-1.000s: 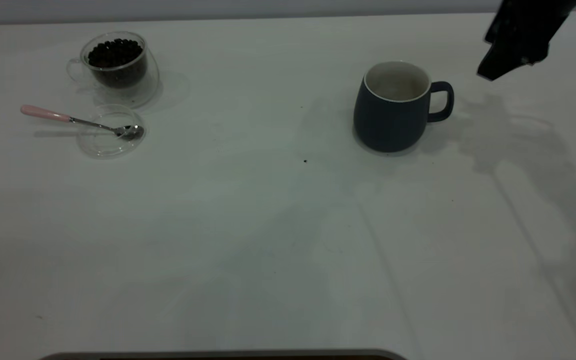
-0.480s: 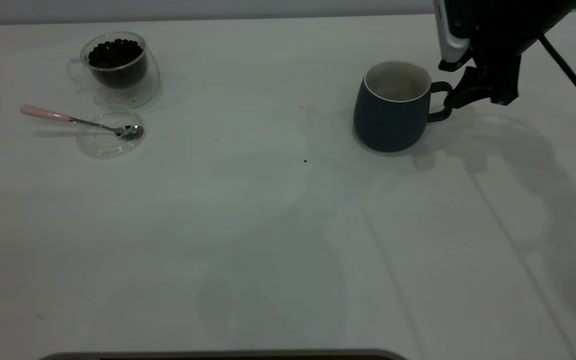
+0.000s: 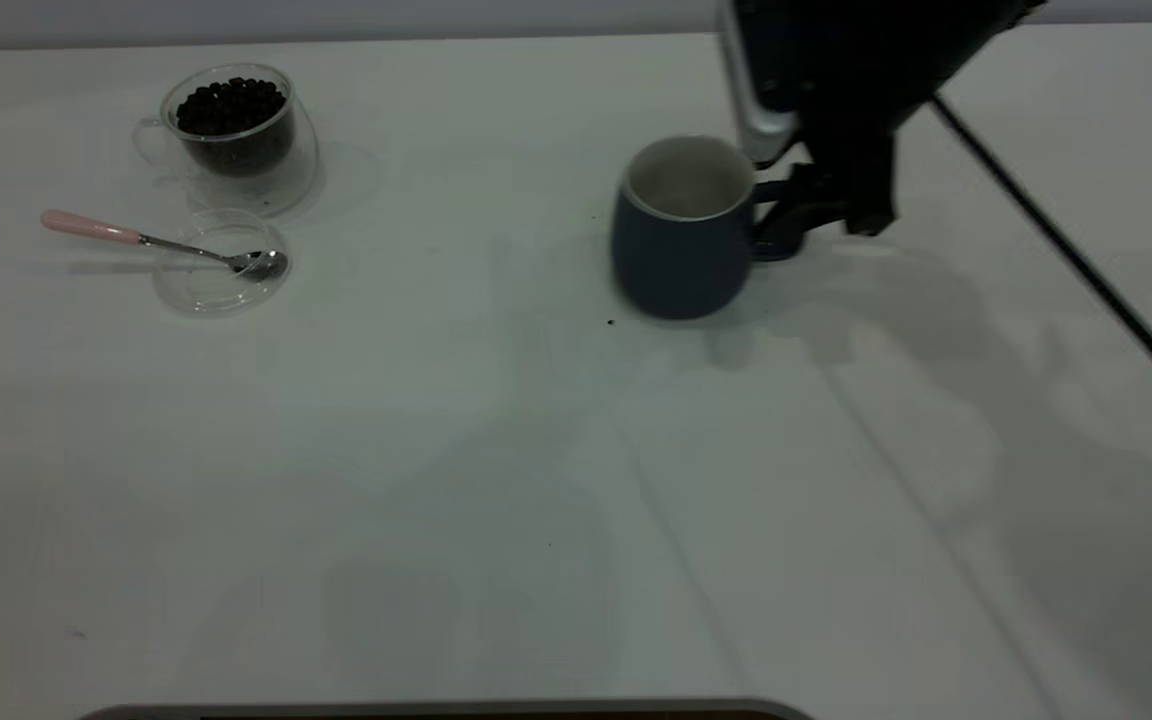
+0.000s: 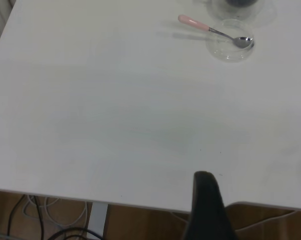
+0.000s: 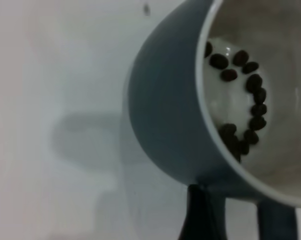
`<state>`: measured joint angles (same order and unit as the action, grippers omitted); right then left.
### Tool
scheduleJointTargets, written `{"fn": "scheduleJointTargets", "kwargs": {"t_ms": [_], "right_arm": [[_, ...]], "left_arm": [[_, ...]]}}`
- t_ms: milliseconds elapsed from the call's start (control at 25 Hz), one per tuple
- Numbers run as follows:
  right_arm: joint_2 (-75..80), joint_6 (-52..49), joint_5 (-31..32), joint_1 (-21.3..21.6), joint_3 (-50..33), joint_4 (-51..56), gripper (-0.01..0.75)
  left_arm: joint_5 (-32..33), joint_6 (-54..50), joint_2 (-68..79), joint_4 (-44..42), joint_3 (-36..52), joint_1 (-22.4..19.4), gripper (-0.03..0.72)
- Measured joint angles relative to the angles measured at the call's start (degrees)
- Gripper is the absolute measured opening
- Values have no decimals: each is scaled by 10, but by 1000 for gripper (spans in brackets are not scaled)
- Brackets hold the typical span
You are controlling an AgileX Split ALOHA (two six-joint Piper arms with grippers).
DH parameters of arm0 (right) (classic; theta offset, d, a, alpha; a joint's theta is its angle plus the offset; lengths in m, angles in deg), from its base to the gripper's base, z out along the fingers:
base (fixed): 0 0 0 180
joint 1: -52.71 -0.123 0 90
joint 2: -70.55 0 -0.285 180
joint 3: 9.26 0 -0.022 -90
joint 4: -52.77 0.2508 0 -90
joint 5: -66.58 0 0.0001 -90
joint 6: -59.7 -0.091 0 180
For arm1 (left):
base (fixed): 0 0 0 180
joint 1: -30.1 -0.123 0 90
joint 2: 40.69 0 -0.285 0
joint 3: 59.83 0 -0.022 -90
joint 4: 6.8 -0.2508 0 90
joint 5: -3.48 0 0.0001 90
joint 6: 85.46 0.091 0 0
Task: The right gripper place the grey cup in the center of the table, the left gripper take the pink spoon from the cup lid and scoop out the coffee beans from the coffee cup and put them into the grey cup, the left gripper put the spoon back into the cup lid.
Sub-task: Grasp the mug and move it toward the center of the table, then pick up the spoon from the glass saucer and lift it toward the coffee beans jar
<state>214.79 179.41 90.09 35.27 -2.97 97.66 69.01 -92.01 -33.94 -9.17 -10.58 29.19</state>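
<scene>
**Mug in transit toward desk centre**

Since the earlier frames the mug (image 3: 681, 235) has shifted left, from the right part of the desk (image 3: 496, 480) to just right of centre, with the right gripper (image 3: 794, 205) travelling with it. That gripper, its fingers open, is pushing the mug at its handle from the right side. Mug looks upright, or nearly so, and blurred at its base; cannot tell whether the base slides on the desk or hangs just above it. Right wrist view shows a ring of beans (image 5: 243, 97) already lying in the mug's white bottom.

Left side unchanged: glass cup (image 3: 236, 135) full of beans at far left, lid (image 3: 221, 265) just near of it, spoon (image 3: 161, 242) with its bowl resting in the lid and pink handle pointing left over the rim. Left gripper (image 4: 206, 200) idle off the near-left edge of the desk, well apart from the spoon; cannot tell its finger state.

Step in hand, as I judge it: placing the mug at centre.
- Keep the mug level so the beans stay in.
- Carry on left a little more, stopping well short of the lid and glass cup.
- Set the base flat before backing away from the handle.
- Withdraw to the right, clear of the left arm's route.
</scene>
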Motion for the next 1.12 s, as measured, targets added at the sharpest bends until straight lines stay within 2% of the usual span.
{"fn": "scheduleJointTargets", "kwargs": {"t_ms": [320,520,640,800,920,1000,1120], "right_arm": [[46,0,-18,-54,62,90,549],[51,-3,-38,-58,70,105,547],[49,-49,-26,-58,70,101,547],[20,-153,27,-47,68,28,547],[-30,-258,69,-35,67,-82,547],[-74,-380,116,-30,67,-158,547],[-156,-632,219,-31,65,-272,547]], "left_arm": [[0,0,0,0,0,0,584],[0,0,0,0,0,0,584],[0,-1,0,0,0,0,584],[0,-1,0,0,0,0,584],[0,-1,0,0,0,0,584],[0,-1,0,0,0,0,584],[0,-1,0,0,0,0,584]]}}
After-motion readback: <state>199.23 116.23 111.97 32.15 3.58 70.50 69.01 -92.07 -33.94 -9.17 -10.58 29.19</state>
